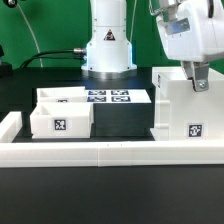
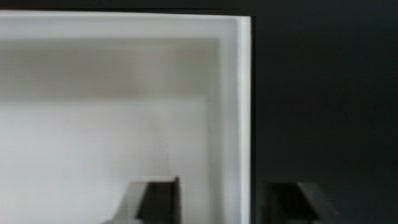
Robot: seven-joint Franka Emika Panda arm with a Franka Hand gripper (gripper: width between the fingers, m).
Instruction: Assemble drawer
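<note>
Open fingers (image 2: 157, 205) straddle the housing's (image 1: 180, 105) wall, letting go of it: the release step, which next likely needs them lifted away.

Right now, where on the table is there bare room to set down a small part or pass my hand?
Bare black table lies between the front tray and the housing, bordered by the marker board and rail. More lies before the rail. Crowded: around the pincer at the housing.
</note>
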